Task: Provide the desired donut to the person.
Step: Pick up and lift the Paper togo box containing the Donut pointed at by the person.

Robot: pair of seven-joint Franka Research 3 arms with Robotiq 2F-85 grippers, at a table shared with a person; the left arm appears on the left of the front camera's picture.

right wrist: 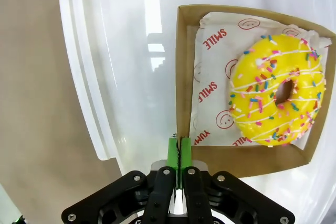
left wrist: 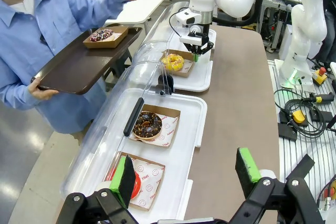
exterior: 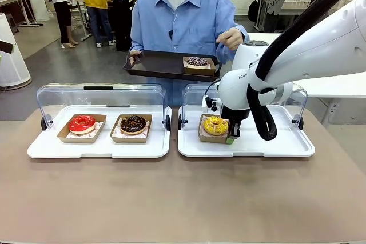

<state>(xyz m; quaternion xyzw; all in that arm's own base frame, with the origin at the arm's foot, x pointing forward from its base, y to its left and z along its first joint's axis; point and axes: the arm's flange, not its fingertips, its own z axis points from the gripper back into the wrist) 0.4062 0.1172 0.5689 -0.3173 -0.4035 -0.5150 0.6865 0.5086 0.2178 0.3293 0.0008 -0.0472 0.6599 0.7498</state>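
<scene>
A yellow sprinkled donut (exterior: 215, 124) (right wrist: 278, 95) lies in a brown card tray (right wrist: 247, 158) on the right white tray (exterior: 274, 147). My right gripper (exterior: 231, 138) (right wrist: 178, 150) (left wrist: 198, 52) reaches down at that card tray's near corner, its green pads shut on the card rim. Across the table, the person (exterior: 183, 21) in a light-blue shirt holds a dark serving tray (exterior: 157, 68) with a chocolate sprinkled donut (exterior: 197, 61) in a card tray. Their other hand (exterior: 230, 38) is raised. My left gripper (left wrist: 185, 174) hangs open off to the left of the left white tray, holding nothing.
The left white tray (exterior: 97, 148) carries a red glazed donut (exterior: 82, 123) and a chocolate donut (exterior: 132, 123), each in a card tray. Clear lids (exterior: 100, 95) stand open behind both white trays. Bare brown tabletop (exterior: 183, 198) lies in front.
</scene>
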